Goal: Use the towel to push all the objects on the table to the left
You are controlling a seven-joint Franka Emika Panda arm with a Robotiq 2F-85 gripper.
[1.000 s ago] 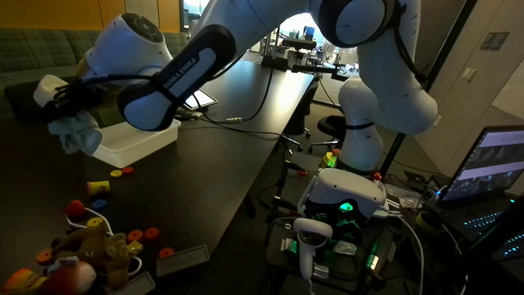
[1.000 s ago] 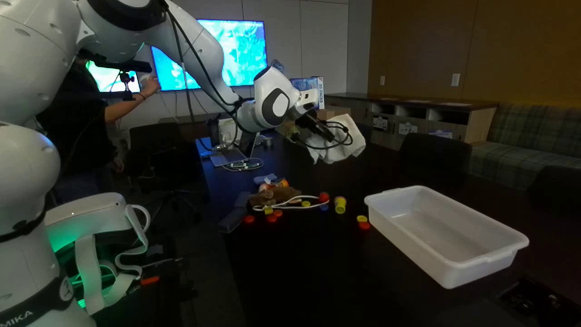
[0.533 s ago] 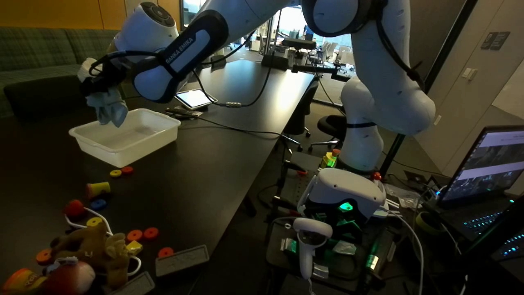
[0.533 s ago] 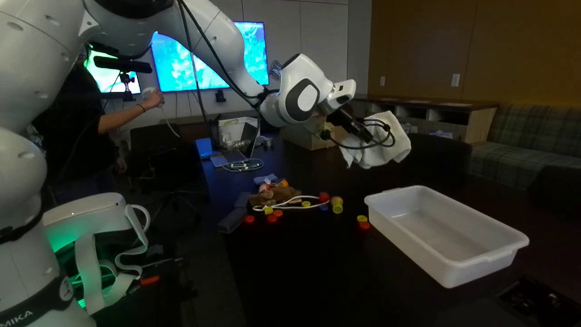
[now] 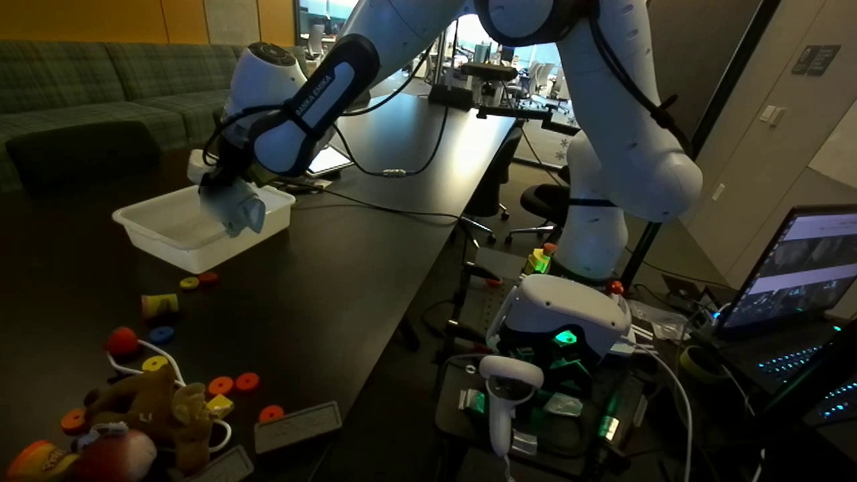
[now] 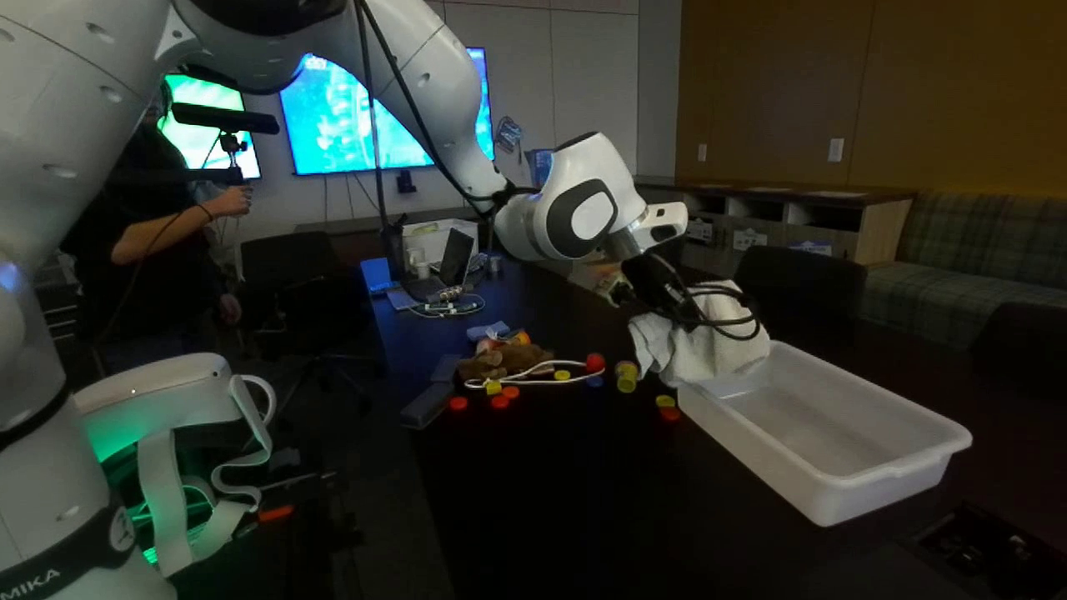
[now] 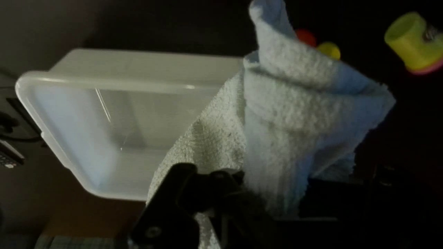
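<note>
My gripper is shut on the white towel, which hangs bunched from its fingers. In an exterior view the towel overlaps the far corner of the white tub; I cannot tell if they touch. In the wrist view the towel covers much of the dark fingers. A yellow cup lies on its side on the table. A yellow disc and a red disc lie by the tub. A brown plush toy, red ball, blue disc and several orange-red discs lie farther off.
The white tub stands on the dark table beside the discs. Grey boxes lie at the table edge. A cable crosses the table behind the arm. A tablet lies beyond the tub.
The gripper and towel have moved across to the tub's side, rightward in both exterior views, and have lowered in the last half second. The objects on the table look much the same.
</note>
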